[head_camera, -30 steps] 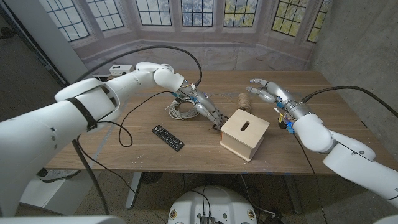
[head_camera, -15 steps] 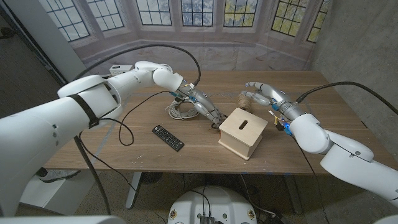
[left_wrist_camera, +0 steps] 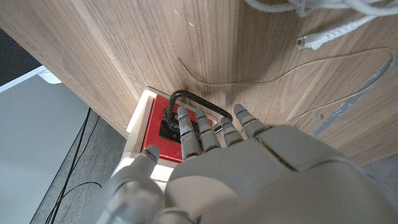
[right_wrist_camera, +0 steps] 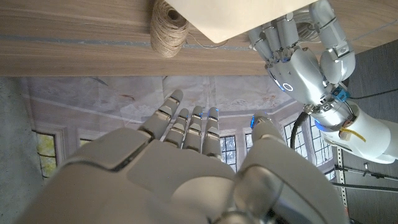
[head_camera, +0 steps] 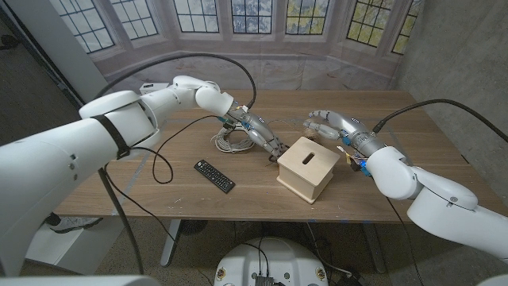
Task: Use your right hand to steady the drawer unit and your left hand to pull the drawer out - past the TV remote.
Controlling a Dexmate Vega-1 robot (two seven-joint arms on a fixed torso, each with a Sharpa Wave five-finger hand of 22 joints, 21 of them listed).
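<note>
The drawer unit (head_camera: 308, 168), a pale wooden box with a slot in its top, stands mid-table. Its red drawer front (left_wrist_camera: 155, 140) carries a black handle (left_wrist_camera: 198, 103) and looks level with the frame. My left hand (head_camera: 266, 141) is at the box's left face, and its fingers (left_wrist_camera: 186, 134) hook around that handle. My right hand (head_camera: 329, 125) hovers over the box's far edge with fingers spread and nothing in it; whether it touches the box is unclear. The black TV remote (head_camera: 214, 175) lies left of the box, nearer the front edge.
A coil of white cable (head_camera: 228, 141) lies just behind my left hand. A spool of twine (right_wrist_camera: 169, 20) stands behind the box, near my right hand. A black cable (head_camera: 163, 163) loops across the table's left part.
My right hand has come a little left to the box's far edge. The drawer unit has slid a little to the left. My left hand stays on the handle.
</note>
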